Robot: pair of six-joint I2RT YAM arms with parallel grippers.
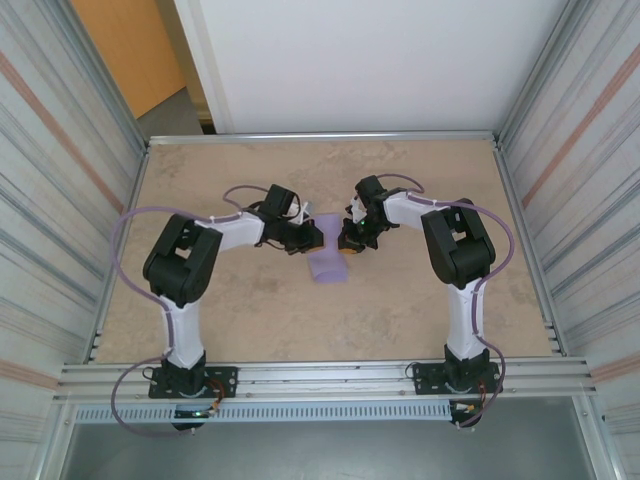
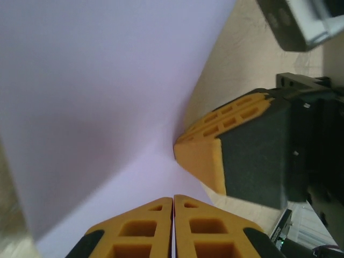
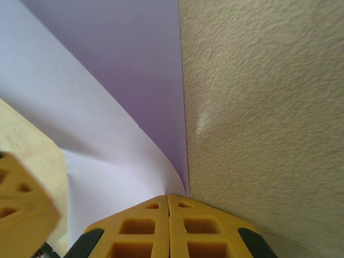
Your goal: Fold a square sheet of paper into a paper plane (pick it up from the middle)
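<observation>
Beige marbled tabletop (image 1: 250, 310), fenced by corrugated metal walls (image 1: 60, 180) on left and right. Left arm (image 1: 185, 265), black and white, bent in toward table centre. Right arm (image 1: 455, 245), same build, bent in from the other side. The two wrists are close together near mid-table.

Thin pale lilac square sheet of paper (image 1: 328, 268) sits at mid-table between the two wrists and just in front of them. Its far part is lifted up to the fingers and its near part is down on the table. Left wrist view: sheet (image 2: 97, 97) is a broad slanted surface running down to the fingertips. Right wrist view: sheet (image 3: 123, 64) is curled, with one straight edge lying along the tabletop and a bend sweeping into the fingertips. No plane shape, just a bowed sheet.

Left gripper (image 1: 312, 238): orange fingers pressed flat together (image 2: 173, 200), over the sheet's broad surface. Right gripper (image 1: 350, 245): fingers likewise pressed together (image 3: 168, 198), nipping the sheet's curled edge. Right gripper tip (image 2: 183, 146) touches the sheet just beside the left one. An orange finger (image 3: 21, 204) of the left gripper is at the lower left of the right wrist view.
</observation>
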